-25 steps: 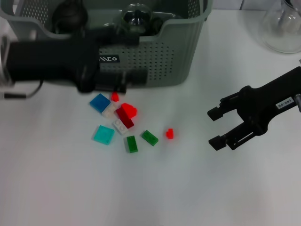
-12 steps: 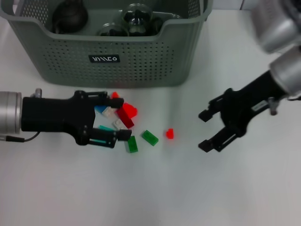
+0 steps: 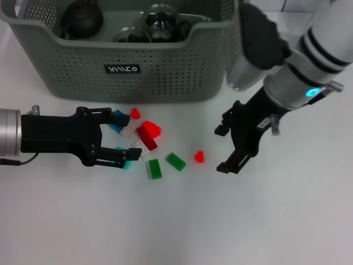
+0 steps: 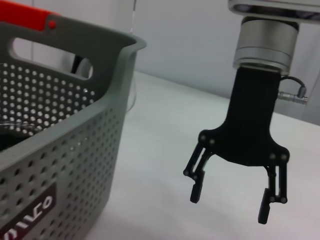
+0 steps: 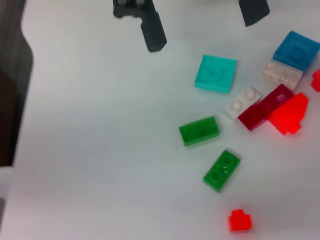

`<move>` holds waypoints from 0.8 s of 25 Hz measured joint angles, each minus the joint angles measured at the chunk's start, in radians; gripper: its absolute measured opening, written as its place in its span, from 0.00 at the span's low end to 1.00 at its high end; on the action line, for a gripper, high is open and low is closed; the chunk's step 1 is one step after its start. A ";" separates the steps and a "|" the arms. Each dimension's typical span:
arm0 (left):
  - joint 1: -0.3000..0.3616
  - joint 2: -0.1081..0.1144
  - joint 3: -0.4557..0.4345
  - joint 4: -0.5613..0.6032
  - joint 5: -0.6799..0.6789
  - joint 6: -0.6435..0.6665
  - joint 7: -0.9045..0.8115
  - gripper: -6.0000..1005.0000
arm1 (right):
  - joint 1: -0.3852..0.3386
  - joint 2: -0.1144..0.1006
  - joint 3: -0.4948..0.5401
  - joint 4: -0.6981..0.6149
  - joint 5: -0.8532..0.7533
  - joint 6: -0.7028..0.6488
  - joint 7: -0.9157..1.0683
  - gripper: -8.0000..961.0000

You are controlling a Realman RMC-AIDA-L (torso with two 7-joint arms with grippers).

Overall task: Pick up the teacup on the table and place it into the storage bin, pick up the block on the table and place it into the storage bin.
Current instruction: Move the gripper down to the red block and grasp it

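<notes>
Blocks are seen scattered on the white bench point(image 3: 176, 232) in the head view, just in front of the storage bin point(image 3: 165, 77), which already holds dark glassware (whether a teacup is among it cannot be told). The left tool point(image 3: 118, 144) is held low with its fingers spread wide, bracketing the blue block point(image 3: 117, 120) and the teal block point(image 3: 128, 161) at the left edge of the pile. The right tool point(image 3: 227, 148) is also spread wide, empty, and is poised just right of the small red block point(image 3: 199, 157).

In the left wrist view, the perforated wall of the bin and the right tool point(image 4: 230, 202), hanging fingers-down above the bench, are shown; nothing is held.

In the right wrist view, the green blocks point(image 5: 200, 131), the white block point(image 5: 242, 103), the dark red block point(image 5: 265, 106) and the lone red piece are laid out, with the left tool's fingertips point(image 5: 152, 32) at the far edge.

Trouble is judged likely from crowding: neighbouring pieces could be nudged or two caught at once if the left tool is closed here.

Compared with half a second ago, the left tool has been drawn back slightly, and the right tool has been brought closer to the red piece.
</notes>
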 joint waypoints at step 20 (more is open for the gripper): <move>-0.007 0.001 0.000 -0.002 0.003 -0.040 0.002 0.86 | 0.072 0.005 -0.292 0.157 0.154 0.302 0.053 0.92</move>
